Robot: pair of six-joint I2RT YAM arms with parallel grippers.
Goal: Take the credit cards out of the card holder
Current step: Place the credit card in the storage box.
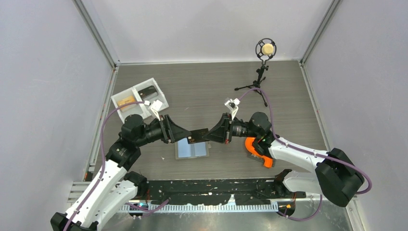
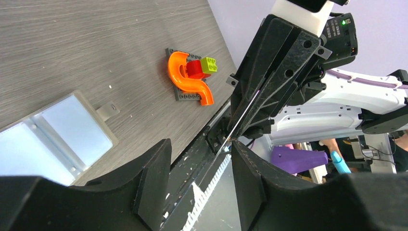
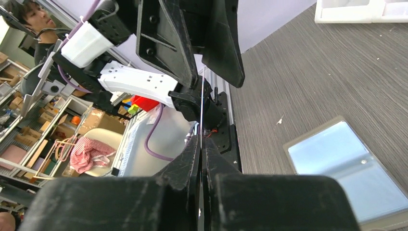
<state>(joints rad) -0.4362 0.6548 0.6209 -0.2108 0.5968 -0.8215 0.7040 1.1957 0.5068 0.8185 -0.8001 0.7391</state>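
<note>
The right gripper [image 3: 199, 142] pinches the dark card [image 3: 201, 108] between closed fingers, holding it edge-on in the air over mid-table. Facing it from the left, the left gripper [image 2: 199, 144] stands with its fingers partly open. The card's free end reaches into the gap, though whether it touches either pad is not clear. Directly beneath the pair, the card holder [image 1: 192, 150] lies unfolded on the grey wood-grain table [image 1: 202, 91], its light blue inner face up. To its right sits a brick toy [image 2: 190, 77] with an orange curved piece. At the far left, the white tray [image 1: 133, 88] holds the orange card [image 1: 126, 101] in its left compartment. A microphone stand [image 1: 262, 67] rises at the far right.
</note>
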